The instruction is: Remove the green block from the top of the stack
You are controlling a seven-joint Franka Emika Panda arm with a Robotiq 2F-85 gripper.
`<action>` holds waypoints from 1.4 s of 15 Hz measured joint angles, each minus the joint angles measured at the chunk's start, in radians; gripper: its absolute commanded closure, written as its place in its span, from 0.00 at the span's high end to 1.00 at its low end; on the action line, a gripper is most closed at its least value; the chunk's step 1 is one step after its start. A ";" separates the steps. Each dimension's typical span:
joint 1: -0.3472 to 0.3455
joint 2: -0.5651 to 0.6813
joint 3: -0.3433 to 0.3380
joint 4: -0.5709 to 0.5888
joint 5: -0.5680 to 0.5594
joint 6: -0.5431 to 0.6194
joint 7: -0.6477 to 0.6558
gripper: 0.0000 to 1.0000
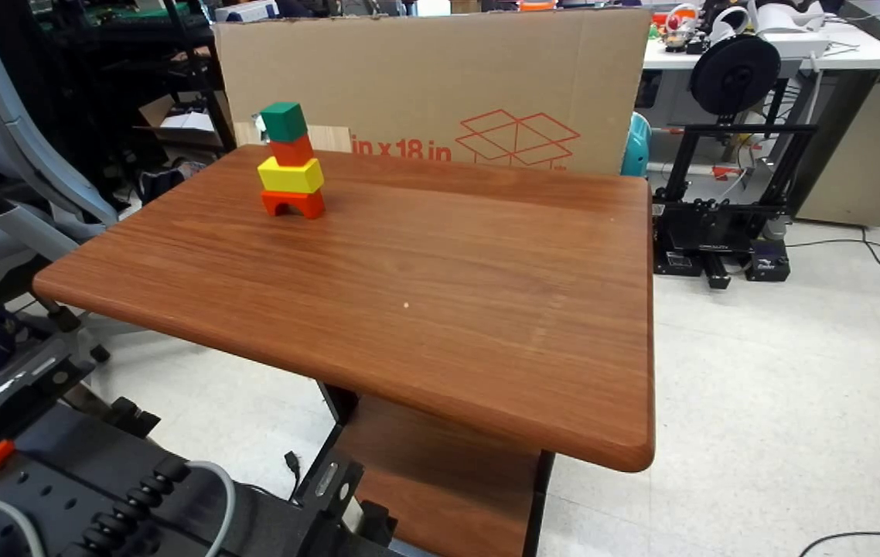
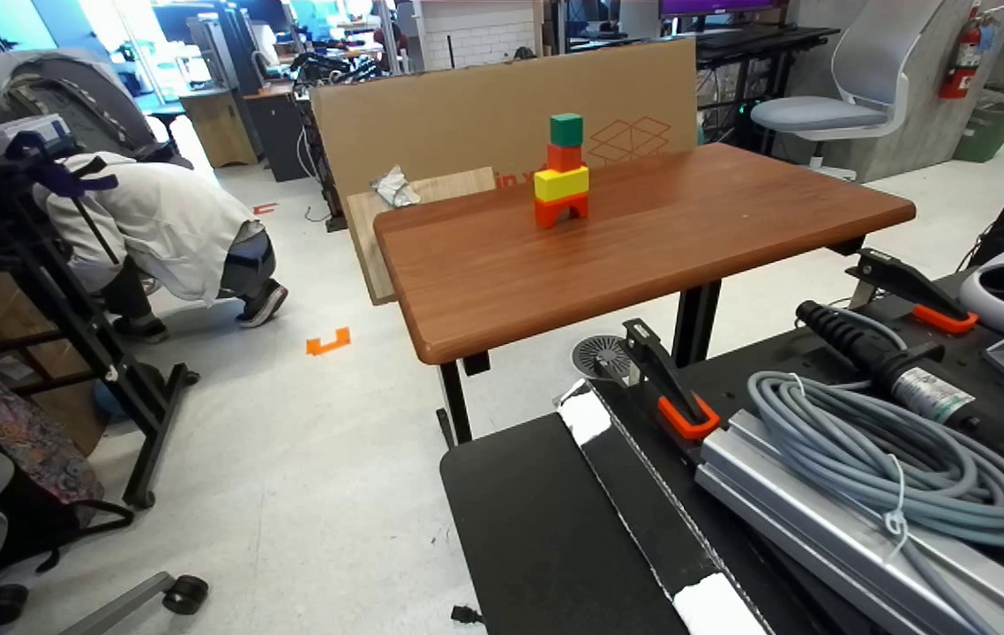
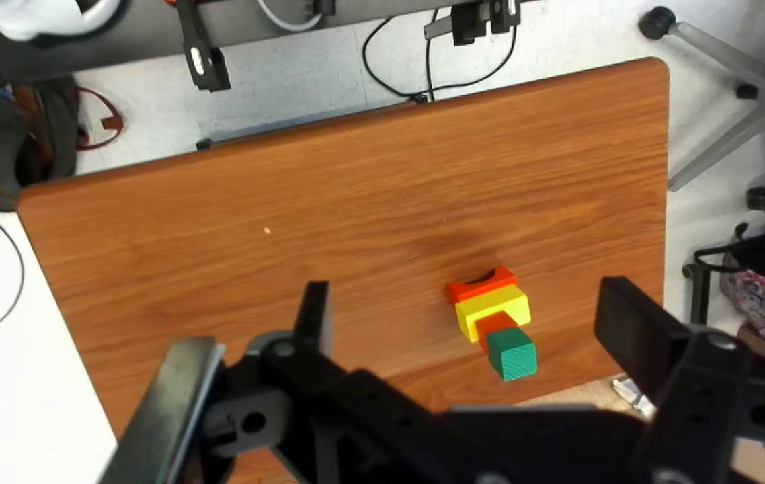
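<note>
Atop the stack [image 1: 291, 179], toward 11 o'clock on the tabletop [image 1: 471, 309] in an exterior view: green block [image 1: 284, 122], resting on the red block [image 1: 291, 152]. Wrist view puts it roughly 5 o'clock of mid-gap. Gripper [image 3: 468, 296] fingers wide apart, nothing clamped. Reads as approach, pre-grasp. Next: centre up, close in, straddle green block only, pinch, lift straight; red block could shift if nudged.
</note>
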 measured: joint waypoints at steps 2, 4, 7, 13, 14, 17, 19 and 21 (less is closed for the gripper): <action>0.019 0.104 0.022 0.076 -0.003 0.011 -0.036 1.00; 0.031 0.212 0.052 0.157 -0.018 0.014 -0.054 1.00; 0.043 0.358 0.097 0.271 -0.075 0.014 -0.056 1.00; 0.065 0.549 0.144 0.435 -0.140 0.011 -0.054 1.00; 0.069 0.572 0.146 0.454 -0.146 0.011 -0.049 1.00; 0.080 0.634 0.146 0.498 -0.152 0.010 -0.013 1.00; 0.084 0.668 0.146 0.514 -0.152 0.009 0.023 1.00; 0.087 0.696 0.146 0.524 -0.152 0.006 0.058 1.00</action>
